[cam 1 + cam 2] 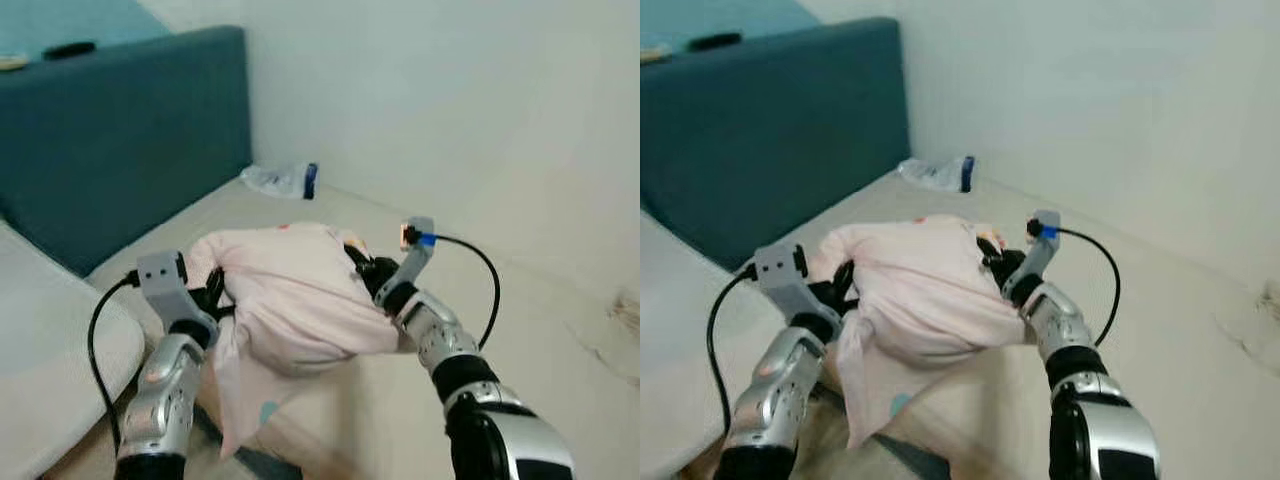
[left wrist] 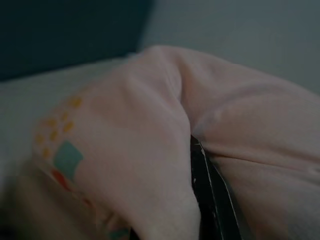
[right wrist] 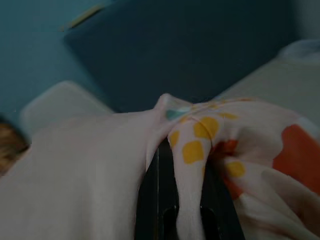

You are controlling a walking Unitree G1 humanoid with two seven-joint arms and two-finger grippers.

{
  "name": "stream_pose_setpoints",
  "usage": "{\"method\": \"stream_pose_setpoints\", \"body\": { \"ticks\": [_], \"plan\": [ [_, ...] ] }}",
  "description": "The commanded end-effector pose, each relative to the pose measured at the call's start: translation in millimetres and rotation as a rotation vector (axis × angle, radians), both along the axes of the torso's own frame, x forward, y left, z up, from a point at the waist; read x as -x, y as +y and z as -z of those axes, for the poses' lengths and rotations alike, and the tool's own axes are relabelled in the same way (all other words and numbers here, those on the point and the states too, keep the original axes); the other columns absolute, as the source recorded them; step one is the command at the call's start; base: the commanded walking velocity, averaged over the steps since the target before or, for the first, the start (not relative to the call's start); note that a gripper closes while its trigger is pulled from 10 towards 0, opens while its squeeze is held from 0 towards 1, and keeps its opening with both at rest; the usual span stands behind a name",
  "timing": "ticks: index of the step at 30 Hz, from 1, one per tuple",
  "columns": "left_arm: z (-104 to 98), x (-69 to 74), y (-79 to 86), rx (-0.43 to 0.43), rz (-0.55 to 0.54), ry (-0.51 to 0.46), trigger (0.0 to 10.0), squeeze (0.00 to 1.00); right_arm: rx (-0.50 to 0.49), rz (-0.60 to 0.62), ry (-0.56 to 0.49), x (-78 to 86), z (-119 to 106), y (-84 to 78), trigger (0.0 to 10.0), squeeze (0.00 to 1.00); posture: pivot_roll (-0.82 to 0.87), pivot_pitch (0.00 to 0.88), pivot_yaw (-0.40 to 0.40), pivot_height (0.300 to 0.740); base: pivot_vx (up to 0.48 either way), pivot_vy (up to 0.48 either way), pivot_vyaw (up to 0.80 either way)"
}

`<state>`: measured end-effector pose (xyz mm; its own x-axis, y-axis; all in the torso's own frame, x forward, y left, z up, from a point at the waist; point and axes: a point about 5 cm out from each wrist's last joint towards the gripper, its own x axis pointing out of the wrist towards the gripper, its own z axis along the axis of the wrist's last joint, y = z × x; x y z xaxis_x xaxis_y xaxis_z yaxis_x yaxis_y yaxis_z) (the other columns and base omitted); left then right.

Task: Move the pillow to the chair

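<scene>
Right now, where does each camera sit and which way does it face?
Left eye and right eye: on the head, looking down at both arms carrying the pink pillow, left pincer and right pincer gripping its sides.
Left wrist: along a black finger buried in pillow fabric.
Right wrist: along its fingers pinching a fold.
All share the pillow.

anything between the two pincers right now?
Yes, the pink pillow. Left pincer and right pincer clamp its opposite sides, clear of the floor, in both eye views.
</scene>
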<state>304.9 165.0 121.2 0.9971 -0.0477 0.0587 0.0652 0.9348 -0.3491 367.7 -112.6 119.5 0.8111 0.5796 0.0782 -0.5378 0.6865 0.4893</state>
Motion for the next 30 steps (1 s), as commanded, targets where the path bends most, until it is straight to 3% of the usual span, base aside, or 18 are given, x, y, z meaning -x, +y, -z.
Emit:
{"method": "stream_pose_setpoints", "body": {
  "ticks": [1, 30],
  "plan": [
    [-5.8, -4.3, -18.3, -0.010, 0.060, -0.030, 10.0, 0.00, 0.002, -0.058, -0.034, 0.1, -5.3, 11.5, 10.0, 0.00, 0.13, 0.000, -0.087, 0.735, 0.000, 0.000, 0.79],
    [-10.7, -9.1, -22.7, -0.027, 0.062, -0.044, 10.0, 0.00, -0.041, -0.050, -0.057, 0.4, -8.4, 13.4, 10.0, 0.00, 0.14, 0.000, -0.077, 0.735, 0.000, 0.000, 0.79]
  ]
}}
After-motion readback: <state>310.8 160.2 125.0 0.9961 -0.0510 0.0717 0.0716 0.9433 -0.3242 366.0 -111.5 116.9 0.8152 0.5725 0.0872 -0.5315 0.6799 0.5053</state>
